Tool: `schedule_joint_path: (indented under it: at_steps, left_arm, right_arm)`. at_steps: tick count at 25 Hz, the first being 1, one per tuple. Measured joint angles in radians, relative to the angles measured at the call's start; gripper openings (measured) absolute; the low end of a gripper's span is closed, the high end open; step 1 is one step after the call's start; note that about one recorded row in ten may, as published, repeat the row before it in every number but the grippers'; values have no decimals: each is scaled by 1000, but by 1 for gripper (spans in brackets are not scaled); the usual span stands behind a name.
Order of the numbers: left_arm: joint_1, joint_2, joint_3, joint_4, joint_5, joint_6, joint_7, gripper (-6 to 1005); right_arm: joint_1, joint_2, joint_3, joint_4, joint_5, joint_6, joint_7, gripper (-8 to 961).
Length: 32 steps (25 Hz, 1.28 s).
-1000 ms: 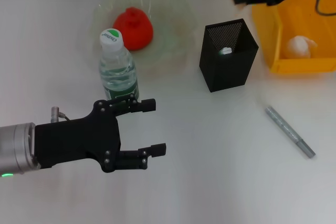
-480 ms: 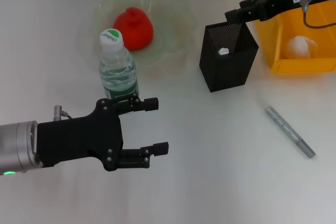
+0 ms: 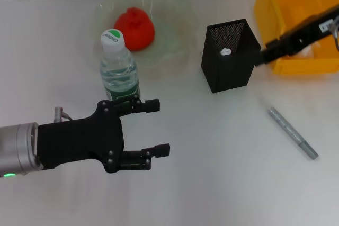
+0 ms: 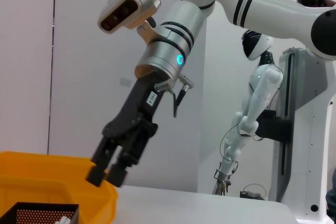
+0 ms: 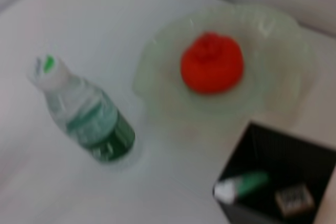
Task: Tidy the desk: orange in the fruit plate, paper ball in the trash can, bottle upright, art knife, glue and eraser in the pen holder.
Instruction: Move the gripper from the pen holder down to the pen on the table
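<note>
Right tool [image 3: 266, 56] hangs empty, fingers partly open, between the pen holder [image 3: 230, 56] and the trash can [image 3: 296, 30]. The glue [image 3: 292, 133] lies on the desk [image 3: 222, 173] nearby. Left tool [image 3: 154, 129] hovers spread wide and empty beside the upright bottle [image 3: 119, 70]; the orange [image 3: 135, 28] sits in the fruit plate [image 3: 175, 19].

The right pincer [image 3: 260, 58] moved from above the trash can's [image 3: 304, 66] far corner, passed over the pen holder [image 3: 230, 70], and came down between pen holder and trash can.
</note>
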Motion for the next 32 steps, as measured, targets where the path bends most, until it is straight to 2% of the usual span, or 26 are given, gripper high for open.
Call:
schedule_joint_path:
  at_steps: [2,3,4,6,8,13,23,32]
  left_arm:
    - [1,0,0,0,0,0,0,828]
    - [0,0,-1,0,0,-1,0,828]
    - [0,0,-1,0,0,-1,0,828]
    - [-1,0,-1,0,0,-3,0,828]
    - [-1,1,0,0,0,-8,0,828]
    - [-3,0,0,-1,0,-18,2,828]
    - [-7,-1,0,-12,0,-23,9,829]
    - [-8,-1,0,-12,0,-25,11,828]
  right_arm:
    - [-3,22,-22,-29,-79,-29,27,580]
    - [-7,40,-69,-32,-165,-41,60,580]
    - [-7,40,-69,-32,-165,-41,60,580]
    - [-13,47,-143,-9,-233,-34,107,579]
    - [-25,49,-247,32,-260,13,168,578]
    - [-22,50,-329,103,-269,89,220,577]
    - [-3,51,-351,189,-275,152,228,569]
    - [-2,52,-375,201,-298,177,235,543]
